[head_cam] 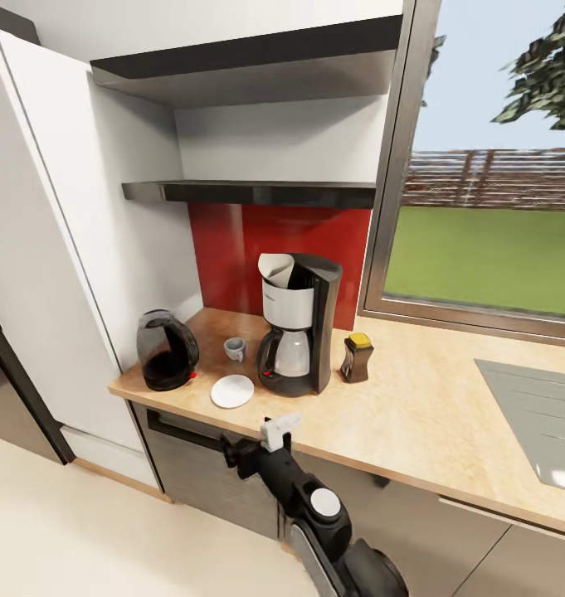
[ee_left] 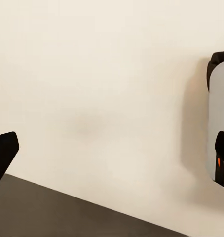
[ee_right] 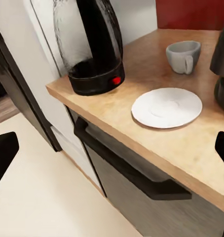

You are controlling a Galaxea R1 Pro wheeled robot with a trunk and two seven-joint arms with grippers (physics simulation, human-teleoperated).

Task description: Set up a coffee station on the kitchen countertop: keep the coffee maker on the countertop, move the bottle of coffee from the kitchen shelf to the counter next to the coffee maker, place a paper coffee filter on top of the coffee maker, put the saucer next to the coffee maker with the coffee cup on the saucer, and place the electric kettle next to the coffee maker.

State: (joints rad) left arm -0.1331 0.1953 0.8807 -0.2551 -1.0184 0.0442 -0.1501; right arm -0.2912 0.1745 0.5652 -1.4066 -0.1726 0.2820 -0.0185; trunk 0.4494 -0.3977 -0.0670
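On the countertop the coffee maker stood near the back wall, a paper filter sitting in its top. The coffee bottle was just beside it on the right. Left of it sat the coffee cup, with the saucer in front, apart. The electric kettle stood furthest left, by the counter's end.

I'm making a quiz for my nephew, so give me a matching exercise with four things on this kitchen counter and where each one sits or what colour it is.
Things:
1. electric kettle
2. saucer
3. bottle of coffee
4. paper coffee filter

Descriptions:
A. yellow lid, on the window side of the coffee maker
B. white, on top of the coffee maker
C. dark, at the counter's end by the tall white cabinet
D. white, flat, bare, in front of the coffee cup

Pairs: 1-C, 2-D, 3-A, 4-B
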